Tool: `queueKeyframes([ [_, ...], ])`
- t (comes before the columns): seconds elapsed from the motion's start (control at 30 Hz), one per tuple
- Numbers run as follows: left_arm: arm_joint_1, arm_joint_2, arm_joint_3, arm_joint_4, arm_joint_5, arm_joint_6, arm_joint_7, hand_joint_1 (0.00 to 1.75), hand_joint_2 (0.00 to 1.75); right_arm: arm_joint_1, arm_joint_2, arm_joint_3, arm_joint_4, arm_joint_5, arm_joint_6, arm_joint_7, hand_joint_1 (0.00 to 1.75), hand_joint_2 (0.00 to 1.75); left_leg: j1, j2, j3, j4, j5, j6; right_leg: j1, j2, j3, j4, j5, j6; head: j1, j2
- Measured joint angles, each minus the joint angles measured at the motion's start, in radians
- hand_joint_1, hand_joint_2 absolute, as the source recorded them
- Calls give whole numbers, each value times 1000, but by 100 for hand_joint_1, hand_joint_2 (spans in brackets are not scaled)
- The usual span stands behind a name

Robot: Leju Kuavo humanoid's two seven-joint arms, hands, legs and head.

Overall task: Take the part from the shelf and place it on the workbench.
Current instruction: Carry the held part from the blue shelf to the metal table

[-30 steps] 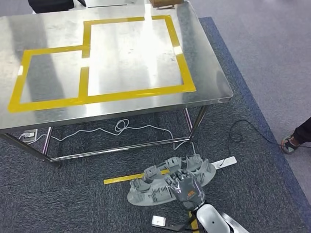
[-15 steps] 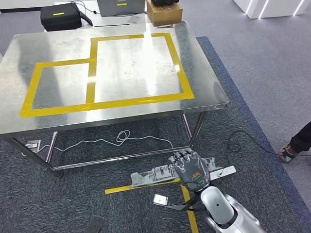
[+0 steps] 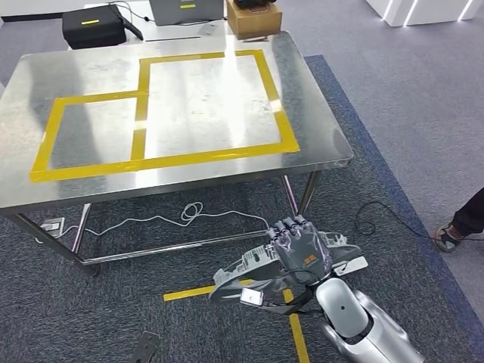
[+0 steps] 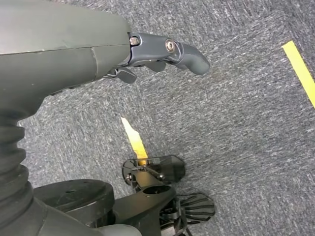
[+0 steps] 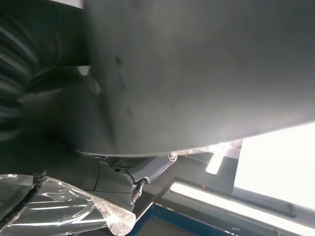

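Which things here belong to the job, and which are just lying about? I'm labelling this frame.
Job: grey part, held by the right hand; steel workbench with yellow tape outlines.

Lying about: black case, cardboard box, white cable on the floor, a person's foot.

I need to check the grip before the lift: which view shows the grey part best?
The head view: the grey part lies lengthwise under the right hand, which holds it, both ends visible. The right wrist view has it as a blurred grey surface up close. The left wrist view looks at carpet.
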Motion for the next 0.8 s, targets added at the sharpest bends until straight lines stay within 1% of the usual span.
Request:
queueKeyframes([
  [0.1,-1,2,0,0,-4,-3,0,0,175,-26,-6,-1,-3,9,19,-6,154,175,0,1,0,1,0,0,0,1,-1,1,0,0,0,0],
  [0.33,-4,4,0,0,-7,-11,0,0,175,-129,-27,-16,-8,0,62,-24,154,175,0,3,0,2,1,-1,0,2,-1,2,1,1,0,0],
  [0.57,-4,4,0,0,-7,-12,0,0,175,-166,-39,-16,-9,-8,76,-30,154,175,0,3,0,2,1,-1,0,2,-2,3,1,1,0,0],
  [0.8,-4,6,0,0,-8,-14,0,0,175,-233,-64,-25,-18,-28,105,-44,154,175,0,3,0,3,1,-1,0,2,-2,4,1,1,0,0],
])
